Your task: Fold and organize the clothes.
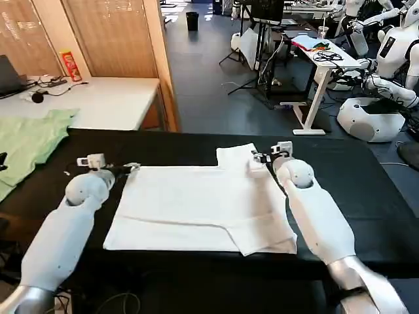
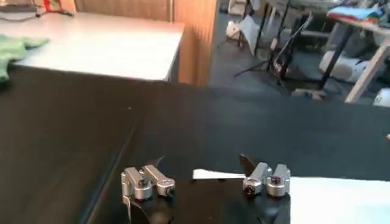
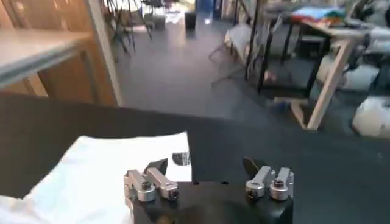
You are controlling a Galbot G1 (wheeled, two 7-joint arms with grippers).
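Fabric takes up the middle of the black table (image 1: 366,190): the white T-shirt (image 1: 196,206) lies flat and partly folded, one sleeve (image 1: 237,157) sticking out at the far edge and a folded flap hanging toward the near right corner. Its print cannot be made out from the head view; in the right wrist view a small dark mark shows near the edge of the cloth, too little to read. The left gripper (image 1: 131,168) sits at the shirt's far left corner, and in its own wrist view (image 2: 204,173) the two fingers stand apart with the white corner of the shirt (image 2: 332,198) between and beyond them, low over the black surface; whether the tips touch the cloth cannot be told, since the picture cuts them off. The right gripper (image 1: 260,157) rests at the far right side, by the sleeve, and its wrist view (image 3: 204,167) also shows the fingers spread wide with nothing between them, the shirt (image 3: 103,167) lying under and beside one finger. The right forearm lies just right of the shirt's right edge in the head view. A light green garment (image 1: 29,140) lies at the table's far left, cut off by the frame.
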